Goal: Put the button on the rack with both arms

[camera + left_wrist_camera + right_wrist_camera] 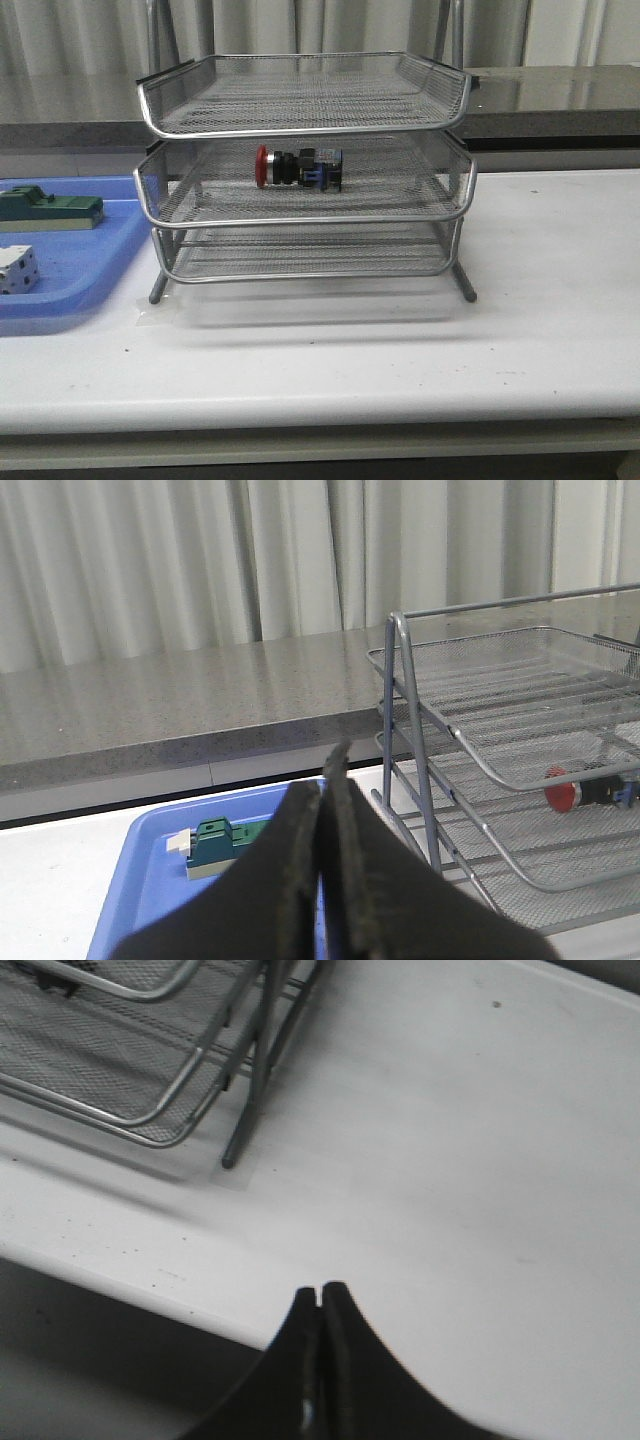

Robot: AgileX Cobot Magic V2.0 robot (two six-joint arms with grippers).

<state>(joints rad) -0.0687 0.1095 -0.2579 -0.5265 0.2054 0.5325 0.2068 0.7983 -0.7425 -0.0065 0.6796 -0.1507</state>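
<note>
Nearest the cameras, the left end effector (pixel 322 780) and the right end effector (pixel 320 1305) are each seen with their fingers pressed together on nothing, the right one above the white bench (pixel 520 330) near its front edge. Farther back, the button (pixel 298 167) is seen lying on its side in the middle tier of the rack (pixel 305 215). Left of the rack, a green block (pixel 50 209) and a white block (pixel 17 268) are held in a blue tray (pixel 95 270).

A: What lies behind the white tabletop (pixel 520 300)?

B: A grey speckled stone ledge (pixel 560 95) runs along its far edge, with pale pleated curtains (pixel 150 560) hanging just behind that ledge.

A: And the light?

B: Soft, even; the ledge shows a dull sheen.
</note>
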